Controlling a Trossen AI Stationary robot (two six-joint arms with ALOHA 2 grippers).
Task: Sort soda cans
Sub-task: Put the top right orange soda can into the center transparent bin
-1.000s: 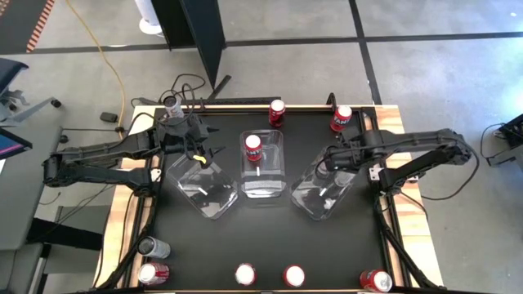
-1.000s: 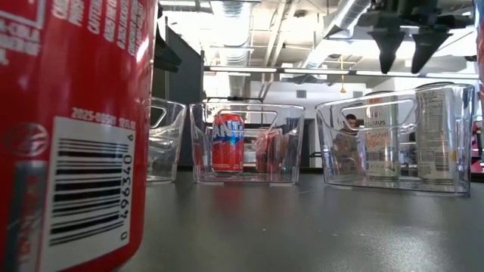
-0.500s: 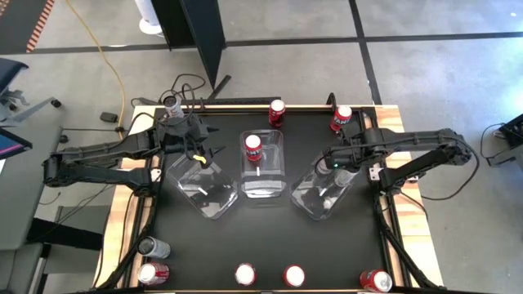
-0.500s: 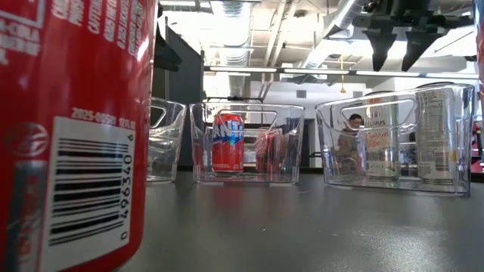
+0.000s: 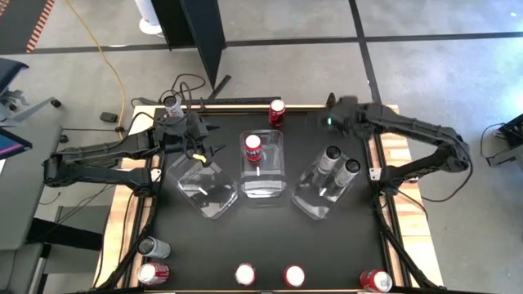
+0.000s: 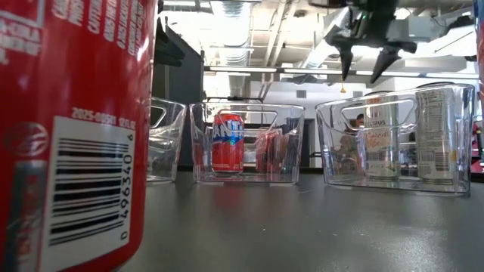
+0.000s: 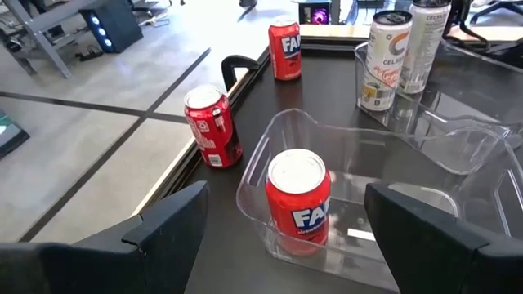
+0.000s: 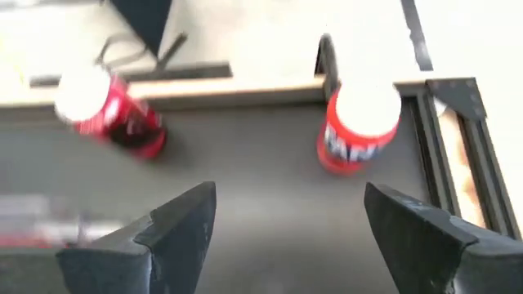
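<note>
My left gripper [image 5: 207,140] hangs open over the far end of the left clear bin [image 5: 204,189] and touches nothing. My right gripper [image 6: 367,64] is open and raised, above a red soda can [image 8: 358,124] at the table's far right corner. A second red can [image 5: 277,110] stands at the far edge. A third red can [image 7: 298,200] stands upright in the middle bin [image 5: 263,170]. Two silver cans [image 5: 331,155] [image 5: 350,167] stand in the right bin [image 5: 320,194].
A silver can [image 5: 172,104] stands at the far left corner. Along the near edge are a silver can [image 5: 154,247] standing upright and several red cans [image 5: 245,274] [image 5: 293,276] [image 5: 374,282]; one fills the low view's left [image 6: 76,128]. Bare black tabletop [image 5: 270,237] lies before the bins.
My right gripper has swung from above the right bin toward the table's far edge and turned, and now hangs over the far right red can. It stays open. The two silver cans in the right bin have come into sight from above.
</note>
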